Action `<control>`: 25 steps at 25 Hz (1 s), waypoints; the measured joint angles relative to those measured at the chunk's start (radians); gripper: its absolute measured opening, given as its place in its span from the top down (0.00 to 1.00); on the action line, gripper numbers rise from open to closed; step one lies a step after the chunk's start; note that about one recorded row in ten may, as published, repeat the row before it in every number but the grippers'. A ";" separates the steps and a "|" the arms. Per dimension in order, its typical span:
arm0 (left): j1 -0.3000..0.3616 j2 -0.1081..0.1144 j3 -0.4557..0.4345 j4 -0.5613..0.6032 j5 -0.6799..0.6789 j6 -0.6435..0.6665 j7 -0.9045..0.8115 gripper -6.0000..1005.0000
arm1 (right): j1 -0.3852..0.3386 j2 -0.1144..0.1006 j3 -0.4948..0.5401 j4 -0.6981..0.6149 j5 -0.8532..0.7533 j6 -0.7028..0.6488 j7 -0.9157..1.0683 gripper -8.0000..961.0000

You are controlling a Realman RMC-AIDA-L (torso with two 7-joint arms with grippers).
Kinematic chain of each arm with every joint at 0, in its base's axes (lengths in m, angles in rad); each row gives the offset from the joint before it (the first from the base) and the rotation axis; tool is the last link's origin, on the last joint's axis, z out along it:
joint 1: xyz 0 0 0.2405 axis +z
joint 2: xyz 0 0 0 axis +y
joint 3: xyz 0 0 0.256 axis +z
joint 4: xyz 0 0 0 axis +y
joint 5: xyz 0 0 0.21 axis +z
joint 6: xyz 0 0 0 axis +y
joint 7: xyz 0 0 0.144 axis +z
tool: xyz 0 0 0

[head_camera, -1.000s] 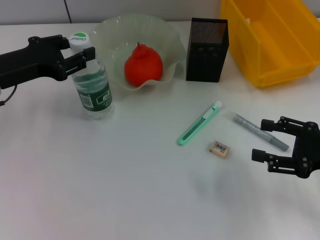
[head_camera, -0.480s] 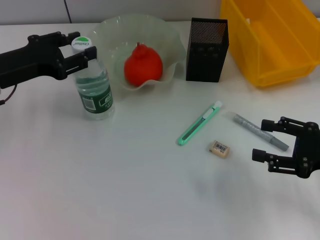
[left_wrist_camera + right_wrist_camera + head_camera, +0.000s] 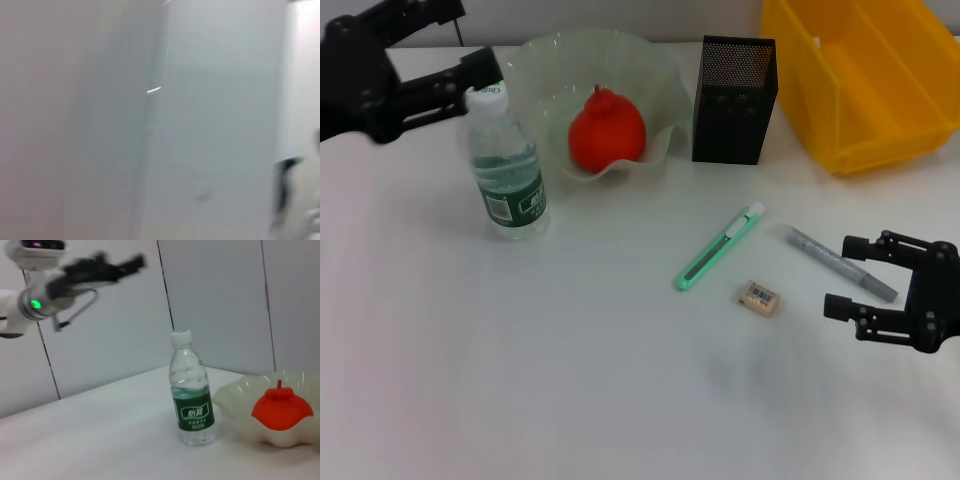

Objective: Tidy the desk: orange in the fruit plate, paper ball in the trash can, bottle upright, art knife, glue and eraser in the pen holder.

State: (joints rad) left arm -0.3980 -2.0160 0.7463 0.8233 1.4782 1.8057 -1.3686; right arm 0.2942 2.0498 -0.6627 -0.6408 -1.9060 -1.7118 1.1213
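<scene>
The bottle (image 3: 507, 170) (image 3: 192, 400) stands upright on the desk (image 3: 570, 380), just left of the fruit plate (image 3: 550, 50) (image 3: 235, 395). The orange (image 3: 607, 132) (image 3: 281, 407) lies in that plate. My left gripper (image 3: 460, 40) (image 3: 105, 265) hangs open above and behind the bottle cap, clear of it. The art knife (image 3: 718, 248), eraser (image 3: 760, 296) and glue (image 3: 840, 263) lie on the desk in front of the pen holder (image 3: 734, 100). Just right of the glue, my right gripper (image 3: 840, 277) rests open and empty. No paper ball is in view.
The yellow trash can (image 3: 860, 80) stands at the back right, beside the pen holder. The left wrist view shows a blurred pale wall and part of a black-and-white object at the right edge.
My left gripper has let go of the bottle's neck and risen up and back. The bottle stays upright. The right arm has not moved.
</scene>
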 joint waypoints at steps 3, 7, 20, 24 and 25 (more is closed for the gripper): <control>0.001 0.002 0.005 -0.014 -0.011 0.107 0.004 0.13 | 0.011 0.000 0.010 0.004 0.008 -0.001 0.001 0.17; 0.005 -0.015 0.038 -0.043 0.032 0.149 0.049 0.13 | 0.025 0.001 0.045 0.003 0.009 -0.017 0.022 0.17; -0.058 -0.050 0.087 -0.525 0.320 -0.147 0.542 0.14 | 0.161 -0.026 0.063 -0.241 -0.069 -0.129 0.561 0.17; -0.054 -0.052 0.087 -0.547 0.327 -0.170 0.566 0.14 | 0.281 -0.052 -0.063 -0.418 -0.225 -0.155 0.922 0.17; -0.054 -0.052 0.087 -0.548 0.328 -0.173 0.566 0.14 | 0.308 -0.057 -0.088 -0.433 -0.259 -0.155 0.974 0.17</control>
State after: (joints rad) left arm -0.4518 -2.0681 0.8337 0.2757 1.8059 1.6327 -0.8025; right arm 0.6021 1.9927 -0.7509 -1.0738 -2.1654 -1.8672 2.0951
